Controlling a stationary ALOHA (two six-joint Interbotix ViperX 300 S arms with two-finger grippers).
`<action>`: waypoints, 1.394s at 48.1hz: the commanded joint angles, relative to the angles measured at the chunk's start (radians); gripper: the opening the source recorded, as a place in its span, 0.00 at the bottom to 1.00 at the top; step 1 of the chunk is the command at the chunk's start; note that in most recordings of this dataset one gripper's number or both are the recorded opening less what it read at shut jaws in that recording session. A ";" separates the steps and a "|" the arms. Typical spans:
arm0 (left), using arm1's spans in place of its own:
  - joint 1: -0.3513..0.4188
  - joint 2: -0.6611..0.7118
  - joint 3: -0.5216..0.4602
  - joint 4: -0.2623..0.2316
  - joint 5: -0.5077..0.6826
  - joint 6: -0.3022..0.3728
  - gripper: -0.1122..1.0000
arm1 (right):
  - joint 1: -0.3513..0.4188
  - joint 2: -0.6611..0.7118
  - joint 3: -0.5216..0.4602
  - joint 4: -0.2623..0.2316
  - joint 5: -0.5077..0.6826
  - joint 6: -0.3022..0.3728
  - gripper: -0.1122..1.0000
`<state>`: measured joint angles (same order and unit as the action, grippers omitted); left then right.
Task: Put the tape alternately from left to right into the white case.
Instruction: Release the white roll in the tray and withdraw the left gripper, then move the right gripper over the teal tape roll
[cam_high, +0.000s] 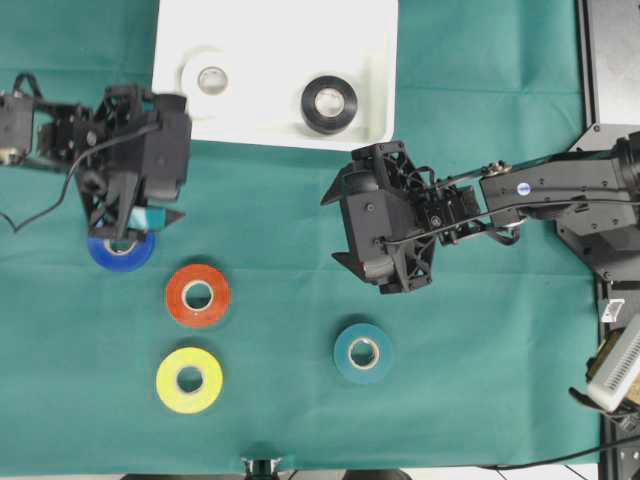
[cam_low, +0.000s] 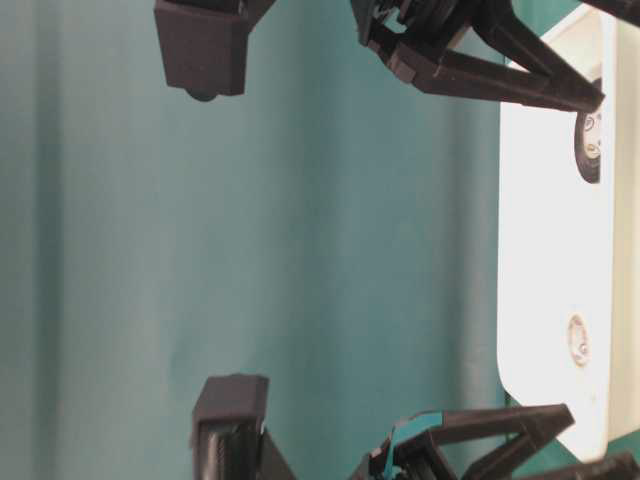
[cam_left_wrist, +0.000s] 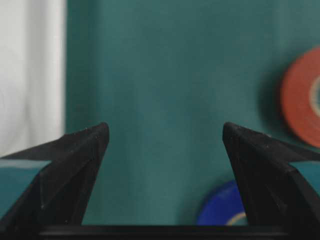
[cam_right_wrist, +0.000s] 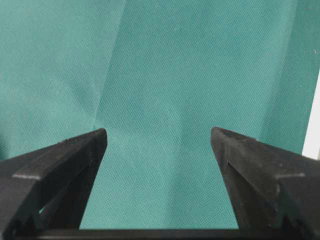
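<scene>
- The shallow white plastic rectangular case (cam_high: 270, 110) with rounded corners lies at the top centre of the green cloth (cam_high: 480, 350) in the overhead view.
- 2 rolls of tape lie inside the case: the white roll (cam_high: 211, 78) at the left and the black roll (cam_high: 329, 103) at the right, well apart.
- 4 rolls lie on the cloth outside the case.
- The blue roll (cam_high: 120, 252) lies partly under the left gripper (cam_high: 150, 222).
- The red roll (cam_high: 197, 295) lies just below and to the right of the blue roll.
- The yellow roll (cam_high: 189, 380) lies below the red roll.
- The teal roll (cam_high: 362, 352) lies alone, below the right gripper (cam_high: 345, 230).
- Left gripper: jaws spread wide and holding nothing. In the left wrist view the blue roll (cam_left_wrist: 224, 210) sits at the lower edge beside the right-hand finger (cam_left_wrist: 270, 175).
- Right gripper: jaws spread wide, holding nothing, with only bare cloth between its fingers (cam_right_wrist: 260, 170) in the right wrist view.
</scene>
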<state>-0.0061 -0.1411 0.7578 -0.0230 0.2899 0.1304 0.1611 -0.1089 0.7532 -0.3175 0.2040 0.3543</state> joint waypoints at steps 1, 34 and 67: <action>-0.021 -0.026 -0.006 -0.002 -0.006 0.000 0.96 | 0.002 -0.009 -0.012 -0.002 -0.008 0.002 0.85; -0.041 -0.048 0.029 -0.003 -0.012 0.000 0.96 | 0.003 -0.009 -0.009 -0.002 -0.008 0.002 0.85; -0.041 -0.041 0.031 -0.002 -0.014 0.000 0.96 | 0.051 -0.009 -0.009 0.003 -0.008 0.044 0.85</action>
<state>-0.0445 -0.1703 0.7977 -0.0230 0.2838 0.1289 0.1917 -0.1089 0.7532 -0.3160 0.2040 0.3958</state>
